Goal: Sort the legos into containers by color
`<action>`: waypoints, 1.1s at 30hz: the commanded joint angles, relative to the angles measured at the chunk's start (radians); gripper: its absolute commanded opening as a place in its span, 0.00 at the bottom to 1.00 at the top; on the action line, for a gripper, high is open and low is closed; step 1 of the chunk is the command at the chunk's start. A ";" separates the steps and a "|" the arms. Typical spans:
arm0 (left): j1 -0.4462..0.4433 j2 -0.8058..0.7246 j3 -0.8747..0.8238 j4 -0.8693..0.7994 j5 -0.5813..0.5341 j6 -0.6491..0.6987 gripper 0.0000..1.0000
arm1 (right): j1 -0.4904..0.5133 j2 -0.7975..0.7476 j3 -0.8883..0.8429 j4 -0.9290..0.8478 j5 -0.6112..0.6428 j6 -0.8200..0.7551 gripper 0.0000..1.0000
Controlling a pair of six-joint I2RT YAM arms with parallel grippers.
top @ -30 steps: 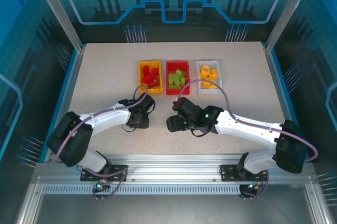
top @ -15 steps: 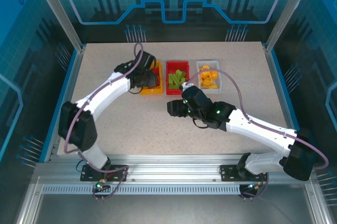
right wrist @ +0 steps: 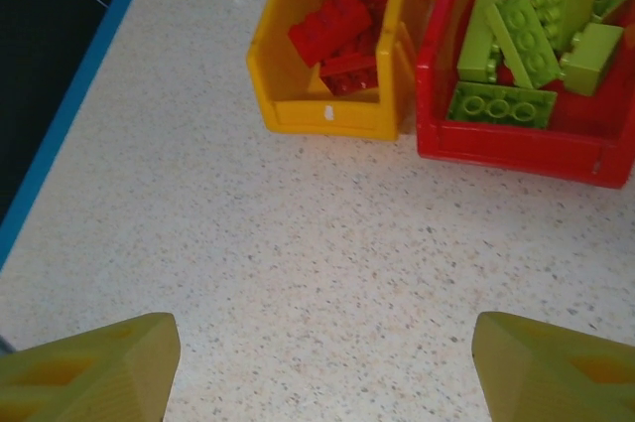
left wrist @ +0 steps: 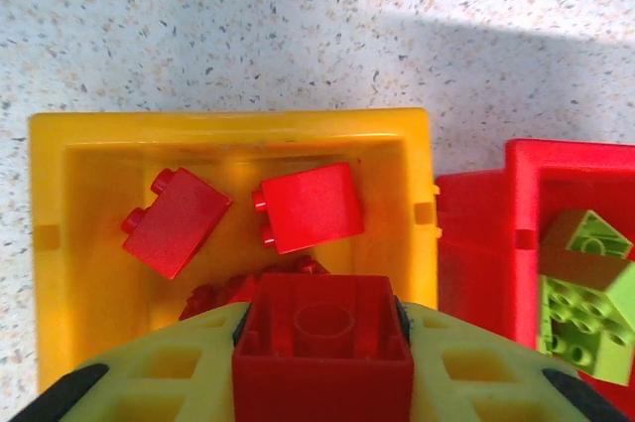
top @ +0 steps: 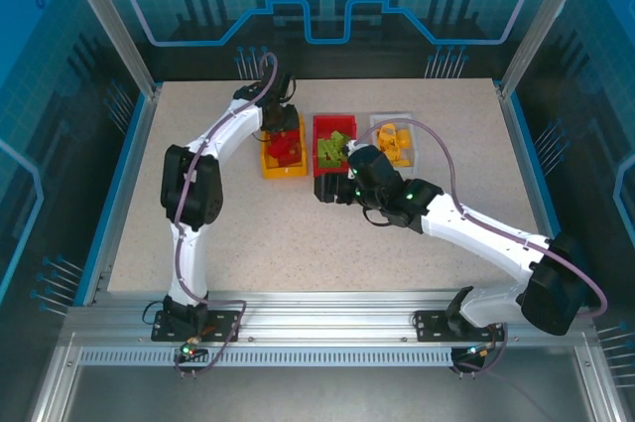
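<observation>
Red lego [left wrist: 322, 387] gripped in L hand [left wrist: 322, 343] over yellow bin [left wrist: 228, 124].

Bright, even overhead light; soft shadow on table [left wrist: 298, 55] behind yellow bin [left wrist: 228, 122]; near fingers [right wrist: 89, 372] slightly blurred.

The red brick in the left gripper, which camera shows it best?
Left wrist: the red brick sits close up, clamped in the left gripper above the yellow bin. In the top external and right wrist views I can't tell it from the bin's other red bricks.
</observation>
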 commanded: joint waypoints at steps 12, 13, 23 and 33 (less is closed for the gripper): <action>0.008 -0.215 -0.102 0.022 0.056 -0.018 0.66 | -0.016 -0.156 -0.116 0.242 -0.029 -0.083 0.92; 0.007 -0.256 -0.127 0.023 0.055 -0.027 0.67 | -0.015 -0.179 -0.132 0.257 -0.013 -0.094 0.93; 0.013 -0.865 -0.705 0.211 0.041 -0.081 0.99 | -0.029 -0.361 -0.100 -0.091 0.313 -0.143 1.00; 0.014 -1.430 -1.345 0.512 -0.508 -0.075 0.99 | -0.199 -0.717 -0.430 -0.095 0.838 -0.306 1.00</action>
